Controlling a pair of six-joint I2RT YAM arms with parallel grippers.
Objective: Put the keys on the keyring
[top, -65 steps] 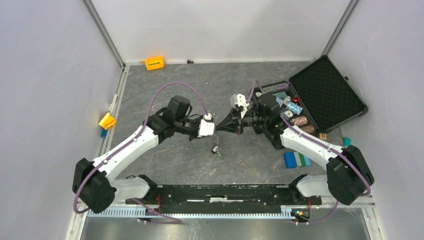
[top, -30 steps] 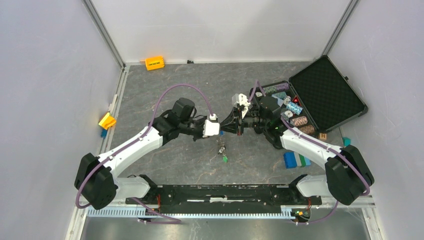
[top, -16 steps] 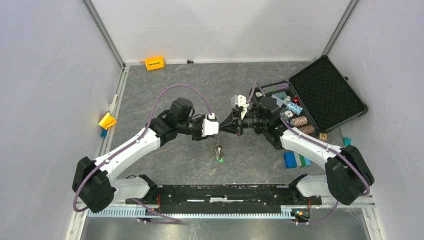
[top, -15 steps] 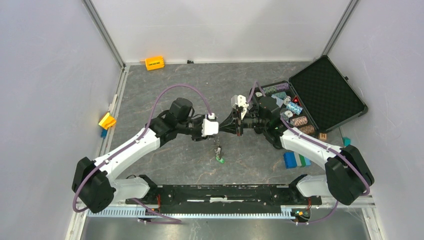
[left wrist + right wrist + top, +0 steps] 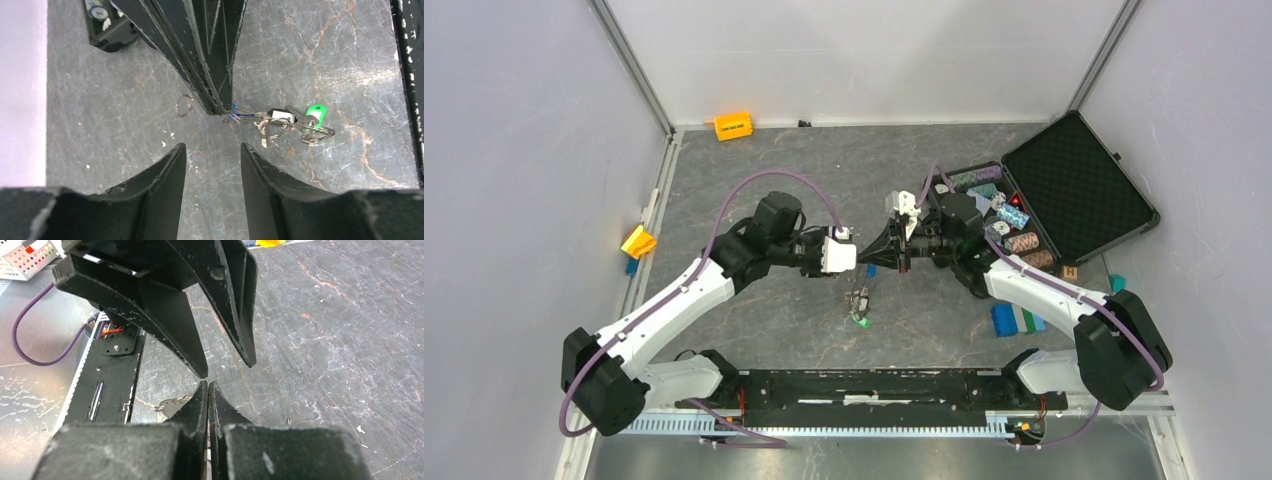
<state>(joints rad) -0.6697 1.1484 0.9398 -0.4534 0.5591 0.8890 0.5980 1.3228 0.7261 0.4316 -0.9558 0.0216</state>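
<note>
**Arms, two.** The left arm [image 5: 674,300] and the right arm [image 5: 1034,285] reach over one grey marbled worktop [image 5: 754,180] and meet nose to nose at its middle.

**Case, one.** A black case [image 5: 1079,185] lies open at the right edge. Its tray holds several rolls of striped chips [image 5: 1022,241], too small to count.

**Loose pieces, one of each.**
- An orange block [image 5: 733,126] lies by the far wall.
- A yellow piece [image 5: 638,241] lies at the left edge.
- A blue, green and white block stack [image 5: 1016,319] lies near the case.
- A small wooden cube [image 5: 1070,271] also lies near the case.

**Claws, two.** The left claw [image 5: 212,147] is spread, with bare worktop between its two fingers and nothing gripped. The right claw [image 5: 207,384] is pressed together, its tips pointing at that gap and stopping just short of it.

**Keyring, one.** The keyring [image 5: 172,402] shows as a thin, jagged silver edge nipped at the right claw's tips. From there it runs toward the near edge.

**Keys.** The keys [image 5: 292,122] bunch at the keyring's outer end, with small split rings among them. Three tags can be counted:
- one green tag [image 5: 315,111]
- one black tag [image 5: 280,114]
- one blue tag [image 5: 233,118], mostly hidden at the tips

Whether the bunch hangs or rests on the worktop cannot be told.

**Ring, one.** A small plain ring [image 5: 185,104] sticks out from the right claw's tips, part of what it holds.
</note>
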